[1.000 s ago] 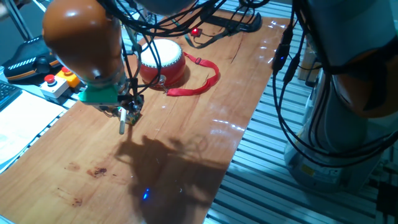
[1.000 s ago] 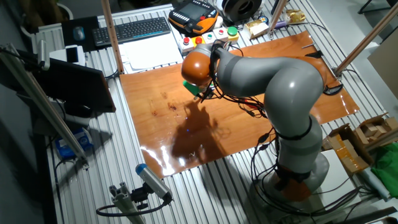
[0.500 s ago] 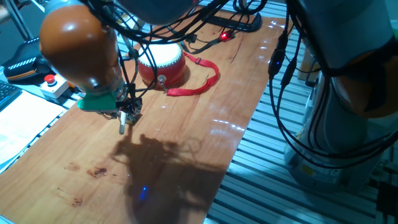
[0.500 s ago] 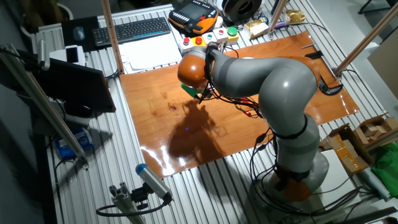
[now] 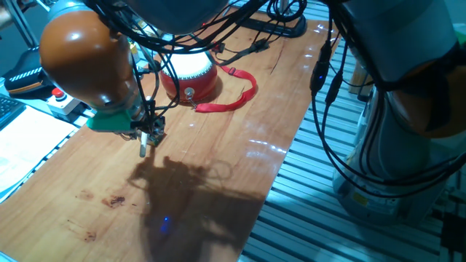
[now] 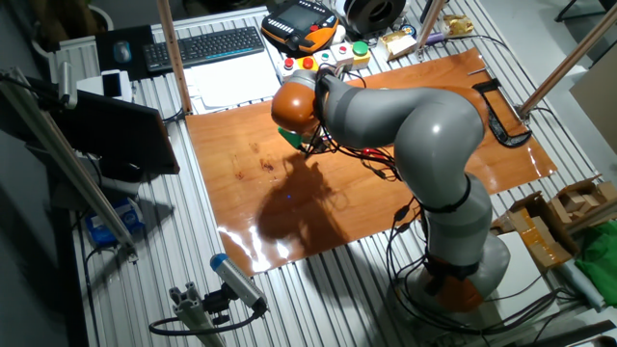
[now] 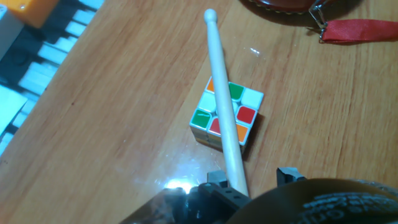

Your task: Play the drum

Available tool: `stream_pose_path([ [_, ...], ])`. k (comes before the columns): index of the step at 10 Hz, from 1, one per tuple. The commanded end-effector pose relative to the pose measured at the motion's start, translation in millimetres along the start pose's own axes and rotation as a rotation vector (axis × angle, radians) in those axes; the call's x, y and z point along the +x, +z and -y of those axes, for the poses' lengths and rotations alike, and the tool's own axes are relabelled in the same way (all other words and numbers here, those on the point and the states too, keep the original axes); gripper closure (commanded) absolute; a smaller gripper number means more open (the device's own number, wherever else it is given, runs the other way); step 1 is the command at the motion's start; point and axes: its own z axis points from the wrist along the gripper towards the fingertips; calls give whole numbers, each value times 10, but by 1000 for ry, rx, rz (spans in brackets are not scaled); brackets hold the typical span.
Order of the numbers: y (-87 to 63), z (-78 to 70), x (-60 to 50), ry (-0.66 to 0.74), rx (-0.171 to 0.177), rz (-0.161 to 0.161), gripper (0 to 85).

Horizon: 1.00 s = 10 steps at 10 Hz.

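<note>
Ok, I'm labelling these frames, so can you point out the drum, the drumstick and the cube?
drum (image 5: pixel 191 73): one fixed view, on its white top skin.
drumstick (image 7: pixel 221 109): hand view, on the middle of the wooden shaft.
cube (image 7: pixel 247 114): hand view, on a red tile of its top face.

No text, label, brand, number or sign can be read in any view. The keyboard (image 6: pixel 205 44) keys and the pendant (image 6: pixel 301 21) screen are too small and blurred for characters to be made out.
</note>
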Motion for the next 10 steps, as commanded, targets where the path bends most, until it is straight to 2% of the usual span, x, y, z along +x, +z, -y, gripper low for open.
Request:
stream_pose_path([
  [1, 16, -3, -1, 5, 1, 2, 370],
  [5, 76, -7, -12, 35, 5, 11, 360],
  [8, 116, -5, -14, 61, 6, 3, 357],
  [10, 145, -13, 3, 60, 5, 8, 363],
])
